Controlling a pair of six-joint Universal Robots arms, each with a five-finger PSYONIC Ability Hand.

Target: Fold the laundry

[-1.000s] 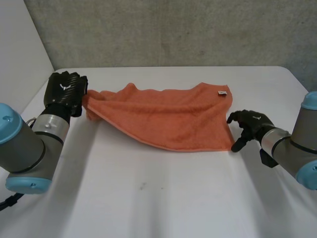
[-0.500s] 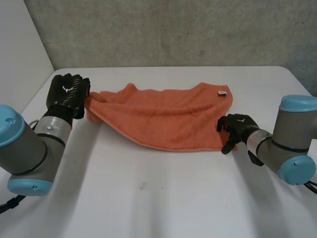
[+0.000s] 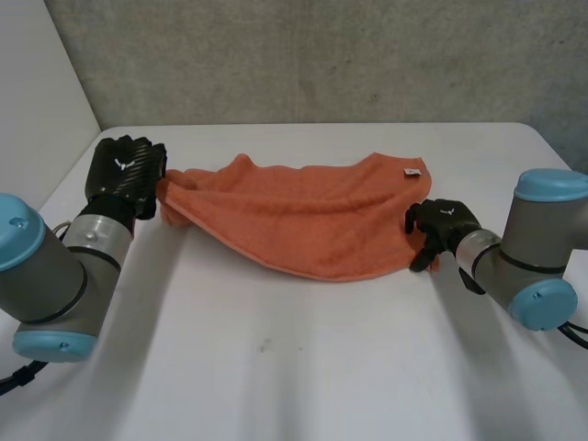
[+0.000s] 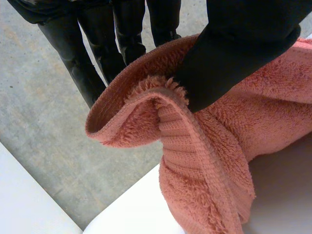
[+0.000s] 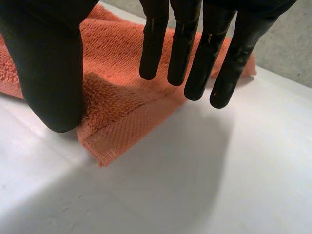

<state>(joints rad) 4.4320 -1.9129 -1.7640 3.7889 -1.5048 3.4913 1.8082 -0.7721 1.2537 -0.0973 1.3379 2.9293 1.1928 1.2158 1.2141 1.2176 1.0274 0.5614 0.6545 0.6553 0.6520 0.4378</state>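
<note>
An orange towel (image 3: 303, 216) lies spread across the white table (image 3: 294, 367), with a small white tag (image 3: 412, 172) at its far right corner. My left hand (image 3: 127, 175) is shut on the towel's left corner and holds it bunched and slightly raised. In the left wrist view the thumb (image 4: 239, 48) pinches a fold of the towel (image 4: 204, 161). My right hand (image 3: 439, 225) is at the near right corner. In the right wrist view its thumb (image 5: 48, 63) rests on the towel (image 5: 122, 83), and straight fingers (image 5: 195, 48) hang just above the hem.
A grey wall runs behind the table's far edge. The concrete floor shows beyond the table's left side. Bare tabletop lies in front of the towel, towards me.
My right hand has moved left from beside the towel onto its near right corner, and its fingers have drawn in a little. The left hand has kept its grip, barely shifting.
</note>
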